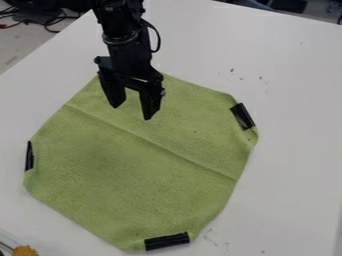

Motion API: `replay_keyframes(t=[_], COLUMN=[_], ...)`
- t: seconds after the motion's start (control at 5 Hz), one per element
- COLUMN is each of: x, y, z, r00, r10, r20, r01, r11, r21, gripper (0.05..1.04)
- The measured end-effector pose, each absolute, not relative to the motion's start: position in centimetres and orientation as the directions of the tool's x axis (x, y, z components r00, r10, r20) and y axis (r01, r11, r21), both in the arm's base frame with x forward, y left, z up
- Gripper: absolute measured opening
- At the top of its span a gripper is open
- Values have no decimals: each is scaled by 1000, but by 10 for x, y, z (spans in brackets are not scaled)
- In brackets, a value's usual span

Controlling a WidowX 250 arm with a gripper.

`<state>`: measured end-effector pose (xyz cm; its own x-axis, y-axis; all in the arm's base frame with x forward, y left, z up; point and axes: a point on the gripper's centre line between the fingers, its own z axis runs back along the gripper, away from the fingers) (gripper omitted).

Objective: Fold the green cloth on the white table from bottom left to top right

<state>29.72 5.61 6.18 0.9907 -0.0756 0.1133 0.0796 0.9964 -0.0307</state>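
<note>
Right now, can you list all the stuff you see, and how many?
cloth: one, green, spread on the table
black strips: three seen, black, at the cloth's edges
table: one, white, under the cloth
lumpy thing: one, orange-yellow, bottom left corner, cut off
cables: several, black and some red, upper left
floor: one, greyish, upper left
arm: one, black, from the top edge
gripper: one, black, fingers apart, over the cloth's upper part

soft diffuse light, white table (280,65) brighter toward the top, greyer toward the bottom
</note>
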Motion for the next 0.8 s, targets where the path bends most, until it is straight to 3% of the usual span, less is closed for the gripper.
replay_keyframes(t=[0.4,0.8], x=[291,262], y=[66,120], z=[49,57], r00=[993,978], r10=[-41,117], r20=[113,173], r01=[45,-120], r11=[999,993], r21=[-29,8], gripper=[999,999])
